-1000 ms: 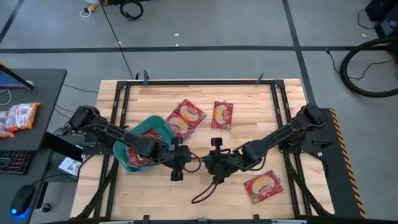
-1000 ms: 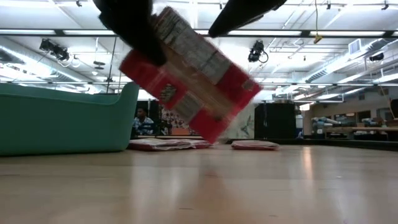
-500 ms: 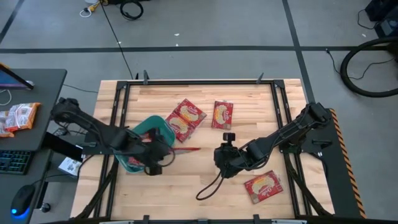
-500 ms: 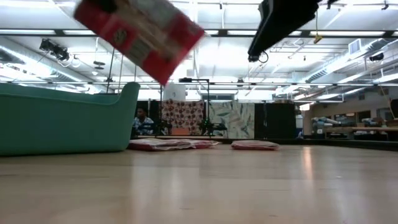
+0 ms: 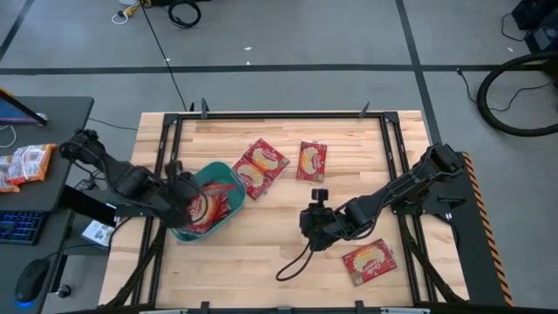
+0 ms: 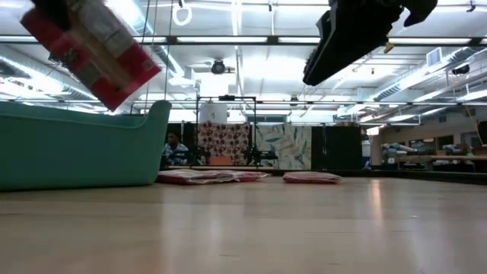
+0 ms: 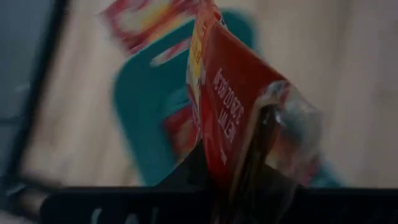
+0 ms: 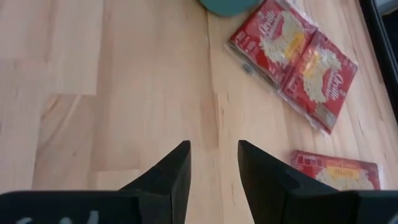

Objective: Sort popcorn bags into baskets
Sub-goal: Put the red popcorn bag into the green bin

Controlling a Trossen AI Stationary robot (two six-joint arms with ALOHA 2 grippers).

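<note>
We are watching the left gripper pinching a red popcorn bag between its fingers and holding it tilted above the teal basket, where more red packets are lying inside. Two overlapping bags are resting on the worktop just beside the basket, another bag near them, and one well apart. The right gripper is hovering over bare wood beside the basket, its fingers narrowly parted and gripping nothing.
</note>
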